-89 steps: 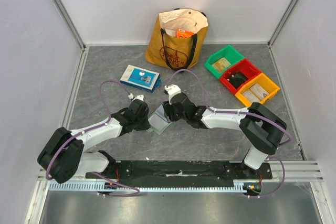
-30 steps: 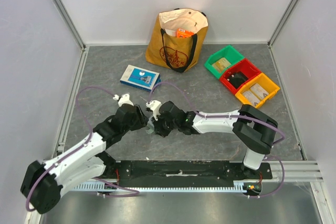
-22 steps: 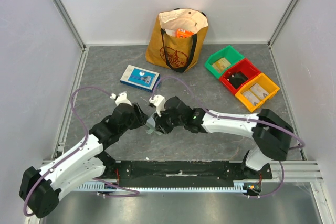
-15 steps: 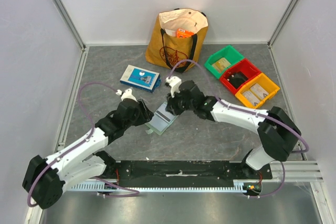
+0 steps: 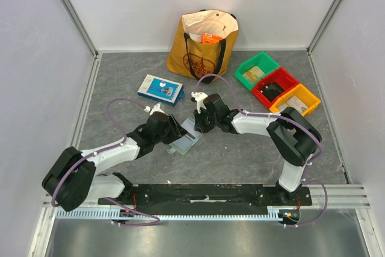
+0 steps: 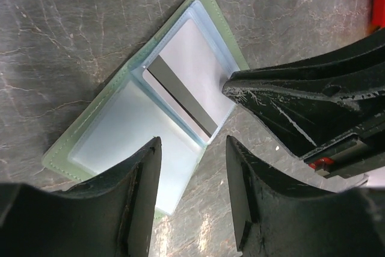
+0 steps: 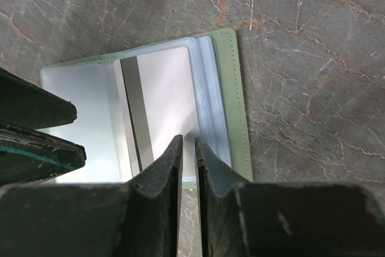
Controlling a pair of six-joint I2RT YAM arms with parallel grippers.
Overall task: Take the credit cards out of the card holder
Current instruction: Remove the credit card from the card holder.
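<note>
Grey marbled table (image 5: 240, 154) carried the card holder (image 6: 120, 130), which lay open and flat between the two grippers. One card (image 6: 192, 64), pale with a dark stripe, sat in the clear pocket nearer the right gripper (image 7: 187, 141). It looked thin, stiff and slick, and the pockets soft and clingy, so the card's edge at the pocket mouth seemed the place to pinch while the other leaf was pinned. The left gripper (image 6: 191, 148) hovered over that leaf, fingers fairly wide, holding nothing. The right arm reached in low from the opposite side, fingers nearly together at the card; whether they nipped it could not be told.
</note>
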